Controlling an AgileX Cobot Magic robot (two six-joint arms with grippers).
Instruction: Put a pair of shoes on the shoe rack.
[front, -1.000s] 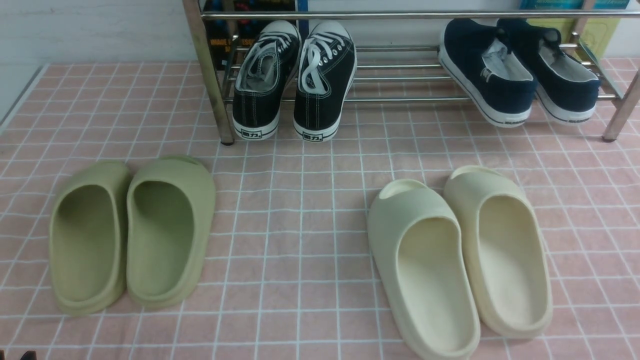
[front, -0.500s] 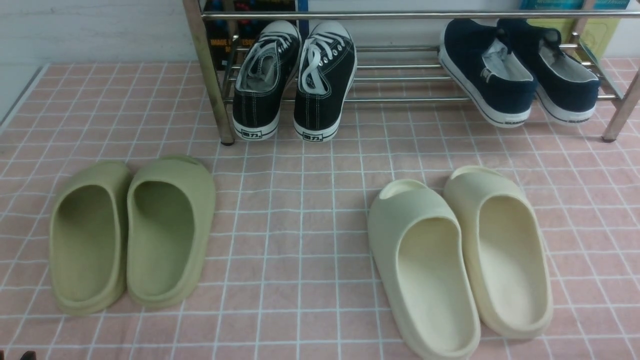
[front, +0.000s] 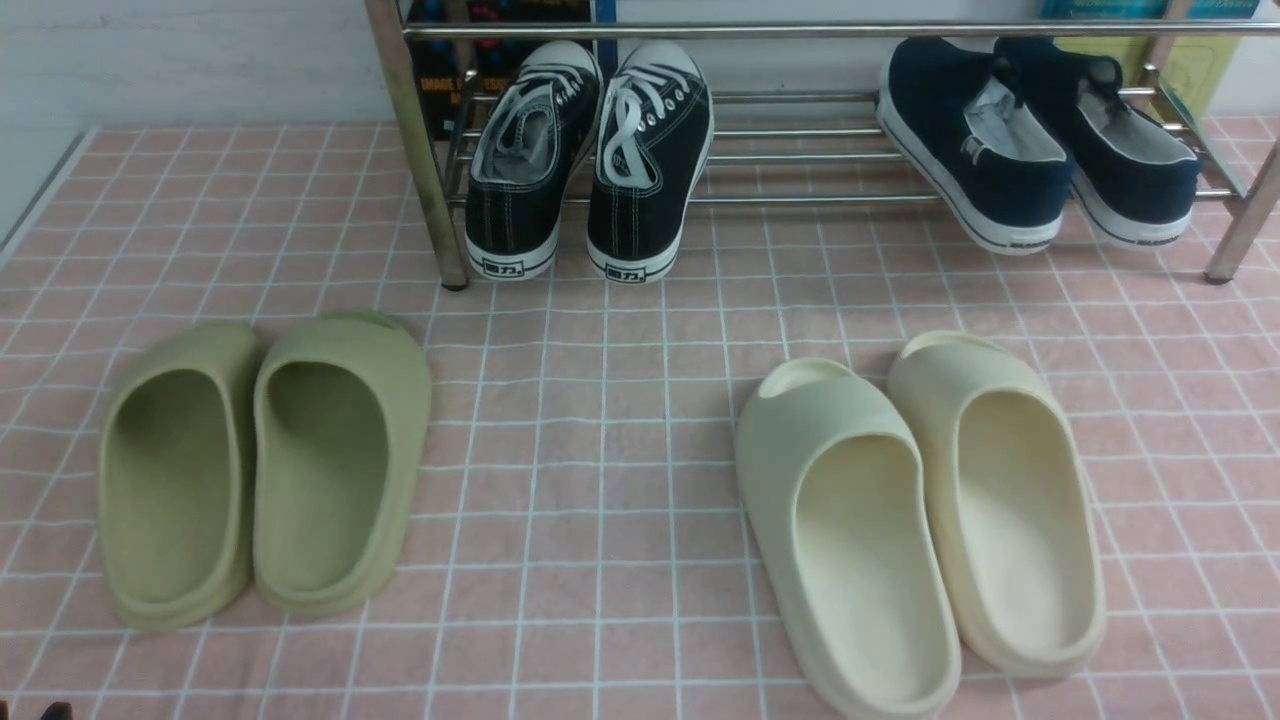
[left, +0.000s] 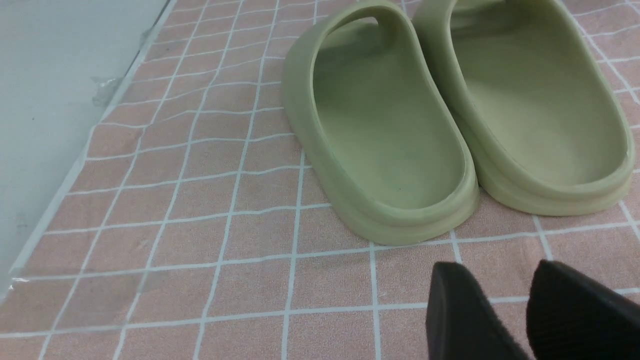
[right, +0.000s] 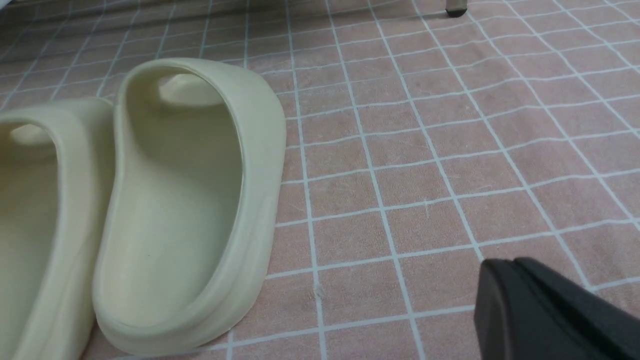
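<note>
The pair of shoes, two navy slip-ons (front: 985, 150) with white soles, rests heels toward me on the right end of the shoe rack's lowest chrome bars (front: 800, 198). Both lean slightly, heels hanging over the front bar. Only my left gripper's fingertips reach into the front view. In the left wrist view my left gripper (left: 500, 280) hovers low over the pink checked cloth just on the near side of the green slides (left: 450, 125); it is open with only cloth between its fingers. My right gripper (right: 505, 267) is shut and empty, beside the cream slides (right: 175, 200).
Black lace-up sneakers (front: 590, 160) sit at the rack's left end. Green slides (front: 265, 470) lie front left and cream slides (front: 920, 510) front right on the pink checked cloth (front: 600, 420). Upright rack legs (front: 420, 150) stand at each end. The cloth's left edge meets a grey surface (left: 50, 100).
</note>
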